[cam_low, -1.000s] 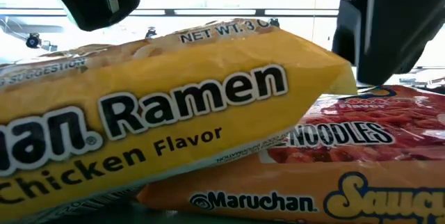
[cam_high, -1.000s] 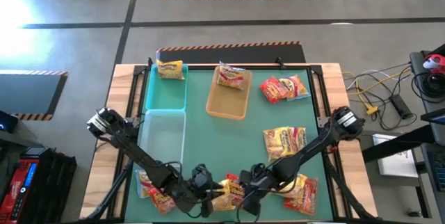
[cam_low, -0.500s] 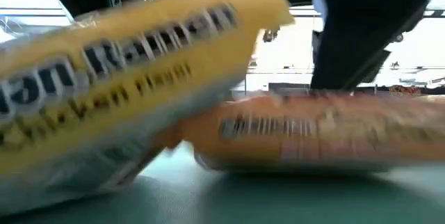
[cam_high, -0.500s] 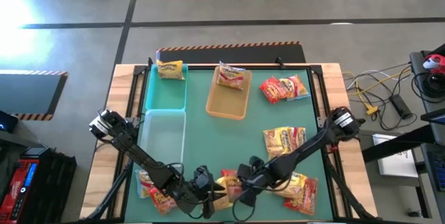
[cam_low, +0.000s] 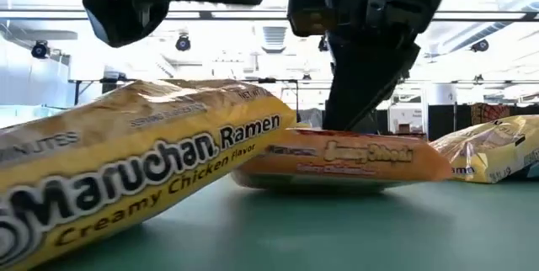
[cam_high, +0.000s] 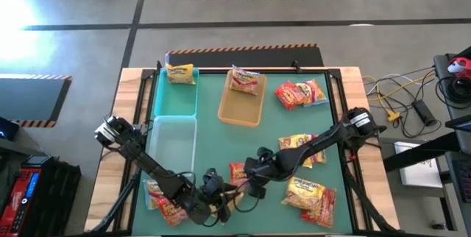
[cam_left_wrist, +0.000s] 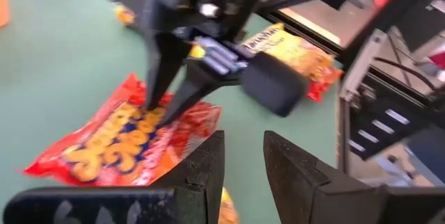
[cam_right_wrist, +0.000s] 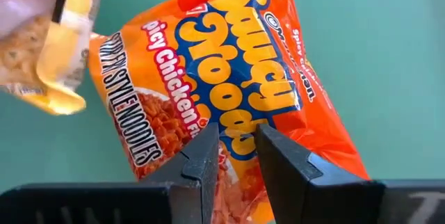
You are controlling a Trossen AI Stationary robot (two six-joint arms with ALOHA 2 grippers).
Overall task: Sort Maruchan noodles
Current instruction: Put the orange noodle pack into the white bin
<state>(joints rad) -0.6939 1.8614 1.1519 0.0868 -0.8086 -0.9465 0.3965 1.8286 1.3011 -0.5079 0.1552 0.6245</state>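
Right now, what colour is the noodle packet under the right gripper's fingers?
The Saucy Noodles packet is orange and red, with yellow and blue lettering; clearest in the right wrist view.

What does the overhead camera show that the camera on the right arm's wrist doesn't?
Only the overhead view shows the whole table, the teal tray, clear tray and tan tray, both arms, and packets scattered across the mat. Only the right wrist view shows the print on the orange packet, which reads "Saucy Noods", with the right claw parted over it. Both show that orange packet and the right claw over it.
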